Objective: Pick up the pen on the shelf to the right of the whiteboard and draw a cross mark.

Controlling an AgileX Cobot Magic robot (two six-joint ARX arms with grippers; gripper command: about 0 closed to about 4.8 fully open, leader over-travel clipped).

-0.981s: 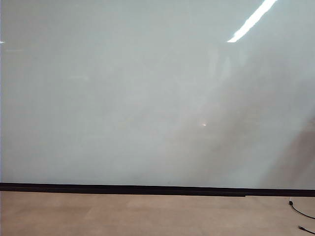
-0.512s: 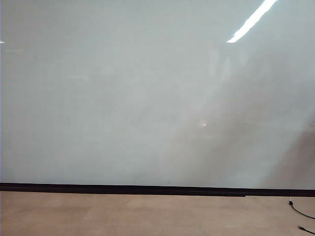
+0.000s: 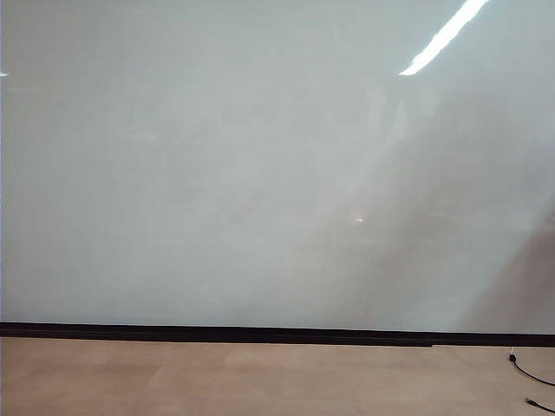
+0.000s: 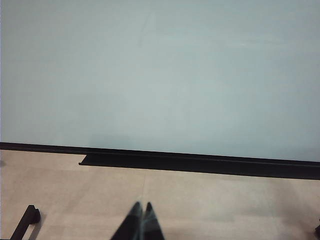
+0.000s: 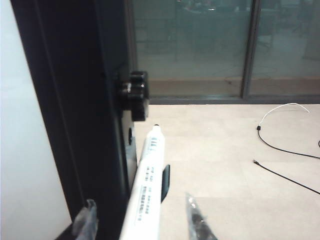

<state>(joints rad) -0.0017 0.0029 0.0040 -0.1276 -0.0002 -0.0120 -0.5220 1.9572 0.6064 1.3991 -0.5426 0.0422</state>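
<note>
Right end effector (image 5: 140, 220) straddling the pen (image 5: 146, 190), translucent fingers (image 5: 86, 220) spread either side, no contact visible; likely about to clamp. Exterior view unchanged over the last second: whiteboard (image 3: 260, 173) bare, no cross mark. Pen: white barrel, printed label, dark tip, standing beside the black frame (image 5: 75, 100) at the board's edge. Left end effector (image 4: 141, 223) pressed together, low before the board.

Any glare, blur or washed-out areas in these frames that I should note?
Exterior view: a ceiling-light streak glares on the whiteboard, with soft diagonal reflections lower right. Left wrist view: even light; the left gripper is blurred, fingertips together. Right wrist view: the right gripper is out of focus.
</note>
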